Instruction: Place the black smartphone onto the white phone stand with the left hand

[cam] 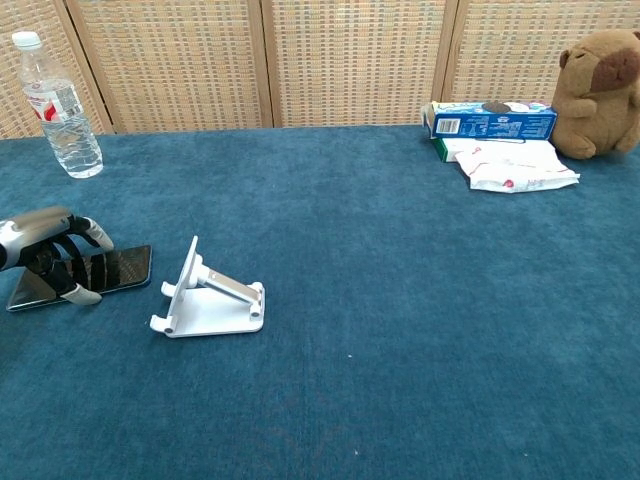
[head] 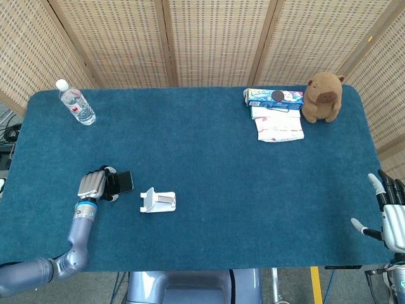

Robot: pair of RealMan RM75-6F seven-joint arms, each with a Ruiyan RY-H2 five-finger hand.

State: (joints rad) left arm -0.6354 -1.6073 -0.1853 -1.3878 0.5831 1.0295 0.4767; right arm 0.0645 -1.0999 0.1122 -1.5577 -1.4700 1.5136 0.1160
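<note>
1. Head view: the left hand (head: 93, 184) is down low over the near-left part of the blue bench (head: 209, 158), its fingers curled over the left end of the black smartphone (head: 123, 182).
2. The phone lies flat on the cloth; only its right end sticks out from under the hand. I cannot tell from up here whether the fingers really pinch it or just rest on it.
3. The white phone stand (head: 157, 201) sits just to the right of the phone, apart from it, with nothing on it.
4. The right hand (head: 389, 215) hangs off the near-right corner of the bench, fingers spread and holding nothing.
5. Further back, a water bottle (head: 76, 103) stands upright at the far-left corner. At the far right a blue snack box (head: 274, 96) lies beside a brown plush toy (head: 323, 97), with a white packet (head: 278, 128) just in front of the box.
6. Chest view: the left hand (cam: 50, 252) arches over the left half of the smartphone (cam: 115, 268), thumb in front and fingers (cam: 92, 230) draped toward the far edge. The phone lies flat on the bench (cam: 400, 300).
7. The stand (cam: 207, 295) is near the phone's right end, not touching; its back plate tilts up on the side facing the phone.
8. The bottle (cam: 58, 106) stands behind the hand, well apart. The box (cam: 490, 119), packet (cam: 515, 165) and plush toy (cam: 598, 80) sit at the far right.
</note>
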